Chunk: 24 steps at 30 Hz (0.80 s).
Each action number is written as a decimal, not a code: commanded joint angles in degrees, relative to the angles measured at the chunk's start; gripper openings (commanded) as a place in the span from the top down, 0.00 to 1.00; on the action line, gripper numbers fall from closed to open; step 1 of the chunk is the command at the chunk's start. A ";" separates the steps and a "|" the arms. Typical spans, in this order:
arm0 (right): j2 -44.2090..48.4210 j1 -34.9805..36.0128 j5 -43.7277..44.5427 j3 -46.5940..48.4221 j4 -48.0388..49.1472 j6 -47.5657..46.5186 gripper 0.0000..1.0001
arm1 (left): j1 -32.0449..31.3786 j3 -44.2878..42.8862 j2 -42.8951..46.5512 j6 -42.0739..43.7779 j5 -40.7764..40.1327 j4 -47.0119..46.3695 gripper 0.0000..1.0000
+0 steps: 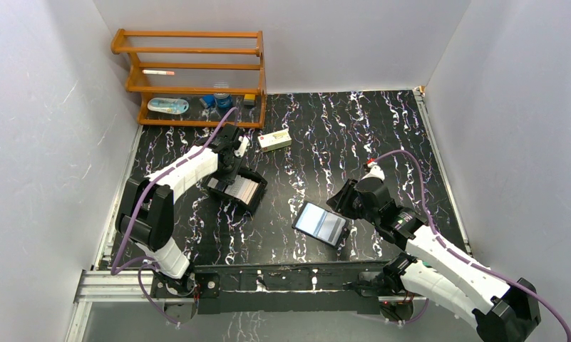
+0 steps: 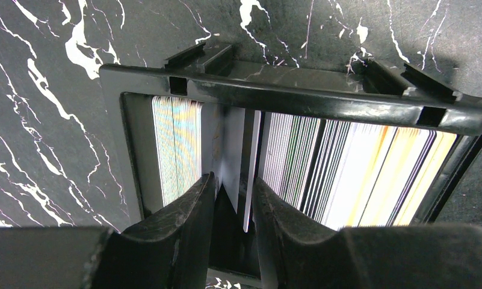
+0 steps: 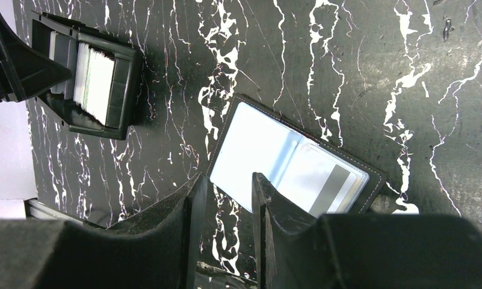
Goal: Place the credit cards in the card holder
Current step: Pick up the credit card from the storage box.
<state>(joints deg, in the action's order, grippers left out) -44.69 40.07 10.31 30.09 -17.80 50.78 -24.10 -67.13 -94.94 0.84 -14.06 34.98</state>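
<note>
We see a black table (image 1: 382,128) with white marble veining. A brown wooden slatted rack (image 1: 197,78) stands in its far left corner.

Left of the middle, about halfway back, sits a deep black hinged plastic box (image 1: 225,191). The overhead view shows it only as a dark tray of pale strips. The left wrist view looks down past its rim (image 2: 286,99) and shows the credit cards (image 2: 358,174) standing on edge. They are thin plastic rectangles, white, striped and orange-tinted, packed side by side. The right wrist view shows the same box (image 3: 127,90) from the side, with its cards (image 3: 98,81) as a white block.

The card holder (image 1: 322,224) is a flat black folding wallet with a glossy blue-grey inside. It lies open close to the near edge, a little right of the middle. Only the right wrist view of it (image 3: 268,150) shows a pale card with a grey stripe (image 3: 322,177) under one clear sleeve.

A cream oblong carton (image 1: 275,140) lies just beside the rack's right end.

The left gripper (image 1: 232,160) is over the box. Its wrist view (image 2: 233,180) shows the jaws narrowly apart, reaching down among the cards with a white card edge between them. We cannot tell whether they are pressing on it.

The right gripper (image 1: 345,205) is at the holder's right side. In its wrist view (image 3: 229,186) the jaws stand apart and hold nothing, over the wallet's edge.
</note>
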 commanded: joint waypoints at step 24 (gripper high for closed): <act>0.32 -0.20 -0.05 -0.24 2.52 -0.50 0.59 | 0.49 2.02 -0.59 -0.27 -0.22 -1.68 0.94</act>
<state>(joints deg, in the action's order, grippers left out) -44.73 40.07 10.28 29.12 -17.45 50.78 -24.10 -65.14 -95.53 0.73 -15.31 32.82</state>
